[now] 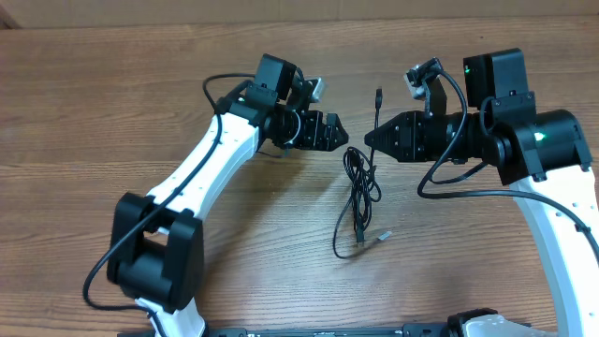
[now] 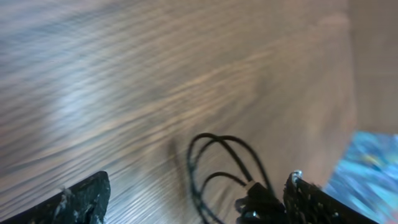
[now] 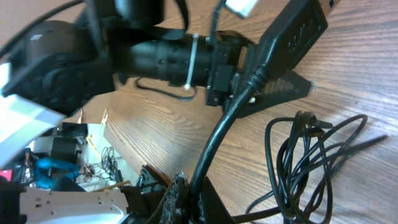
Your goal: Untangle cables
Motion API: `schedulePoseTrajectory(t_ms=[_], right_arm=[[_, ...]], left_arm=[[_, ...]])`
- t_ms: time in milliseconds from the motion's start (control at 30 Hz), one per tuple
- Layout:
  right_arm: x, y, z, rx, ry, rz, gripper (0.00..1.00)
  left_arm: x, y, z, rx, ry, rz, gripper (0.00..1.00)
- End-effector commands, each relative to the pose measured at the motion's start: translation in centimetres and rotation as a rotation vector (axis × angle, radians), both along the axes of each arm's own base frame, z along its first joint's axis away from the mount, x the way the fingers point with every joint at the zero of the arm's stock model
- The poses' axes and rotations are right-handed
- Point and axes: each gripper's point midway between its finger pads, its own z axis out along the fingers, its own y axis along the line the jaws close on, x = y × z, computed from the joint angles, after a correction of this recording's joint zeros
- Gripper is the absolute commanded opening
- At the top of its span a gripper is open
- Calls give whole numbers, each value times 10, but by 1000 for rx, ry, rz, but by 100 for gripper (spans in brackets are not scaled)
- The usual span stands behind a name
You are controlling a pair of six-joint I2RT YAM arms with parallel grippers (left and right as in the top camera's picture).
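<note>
**Table** [image 1: 112,94]: one wooden top, filling most of the overhead view. Open board lies across the far side and left of the left arm. All three views show an edge, the right wrist view with clutter [image 3: 68,162] beyond it.

**Arms:** two. Left arm [image 1: 211,154] and right arm [image 1: 562,215] reach inward, heads facing each other near mid-table across a narrow gap.

**Left gripper** [image 1: 339,133]: jaws apart, nothing between them. Its wrist view puts the fingers [image 2: 87,196] at the bottom corners, with cord loops just ahead.

**Right gripper** [image 1: 368,140]: jaws together, clamped on one cord that runs from its tip toward the far side. Its own wrist view and the overhead view show that cord leaving the fingers.

**Cables** [image 1: 360,192]: one tangle hanging from the right gripper above the table, in the gap and nearer the bases than both grippers. The number of cords cannot be told.

**Plug ends** [image 1: 382,236]: three seen overhead. The left wrist view is too blurred to count them.
</note>
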Motion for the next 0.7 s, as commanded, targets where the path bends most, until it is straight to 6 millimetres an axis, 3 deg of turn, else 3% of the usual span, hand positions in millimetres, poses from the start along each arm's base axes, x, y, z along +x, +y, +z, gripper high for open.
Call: schedulePoseTrajectory(t_ms=[0,233,433,533,667], right_arm=[[-1,0,13,13,-35,-2,4],[1,-6,7,-24,-22,-32,4],[1,-8,4,-38,-13,-39,4],[1,-9,2,-46,-8,-44,4],[1,-9,2,-50,-6,-46,4]], left_arm=[[-20,-20,-8,-144,68,-137,87],[-31,-28,-12,-238,37,-281,83],[-32,-29,-6,-280,25,-306,78],[-29,-20,-17,-213,44,-263,74],[-28,8,-33,-117,36,-265,75]])
